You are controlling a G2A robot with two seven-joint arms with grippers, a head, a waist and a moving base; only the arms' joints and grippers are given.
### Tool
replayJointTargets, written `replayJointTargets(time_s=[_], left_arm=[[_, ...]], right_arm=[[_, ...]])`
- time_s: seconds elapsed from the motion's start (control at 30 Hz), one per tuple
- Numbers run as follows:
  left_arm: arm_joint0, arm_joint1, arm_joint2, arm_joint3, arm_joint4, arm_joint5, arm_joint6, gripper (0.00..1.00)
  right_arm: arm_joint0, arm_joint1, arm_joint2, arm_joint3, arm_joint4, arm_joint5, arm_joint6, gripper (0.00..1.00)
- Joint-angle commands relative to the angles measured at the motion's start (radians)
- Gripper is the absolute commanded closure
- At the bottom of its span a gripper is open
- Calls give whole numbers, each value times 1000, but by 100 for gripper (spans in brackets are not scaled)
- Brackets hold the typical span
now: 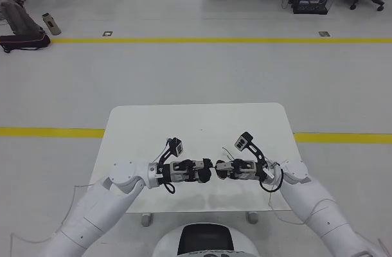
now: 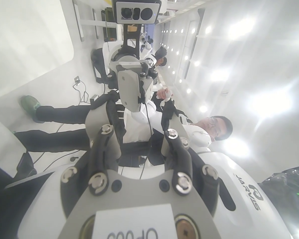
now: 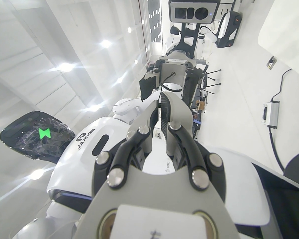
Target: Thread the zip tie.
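Note:
Both arms meet tip to tip above the near part of the white table (image 1: 196,128). A thin black zip tie (image 3: 163,83) rises from between the fingers of my right gripper (image 3: 160,101), which is shut on it. Its small looped end lies against the palm of my left gripper (image 3: 167,91). The left gripper (image 2: 138,106) is half open, its two fingers (image 2: 107,115) facing the right gripper's tips. From above, the left gripper (image 1: 207,171) and the right gripper (image 1: 218,170) almost touch.
The grippers hang a little in from the table's front edge (image 1: 196,211). On the floor beyond run two yellow lines (image 1: 48,132), and a black bag (image 1: 22,35) lies at the far left.

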Motion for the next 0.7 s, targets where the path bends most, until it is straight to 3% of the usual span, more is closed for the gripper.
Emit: replayJointTargets(time_s=[0.0,0.53,0.67], left_arm=[[-1,0,0,1,1,0,2,66],[-15,-2,16,2,22,-3,27,76],[-16,-2,17,2,25,-5,34,83]], right_arm=[[0,0,3,3,-6,1,-5,100],[1,-3,-3,3,-62,9,-46,100],[1,-4,-2,5,-66,5,-54,100]])
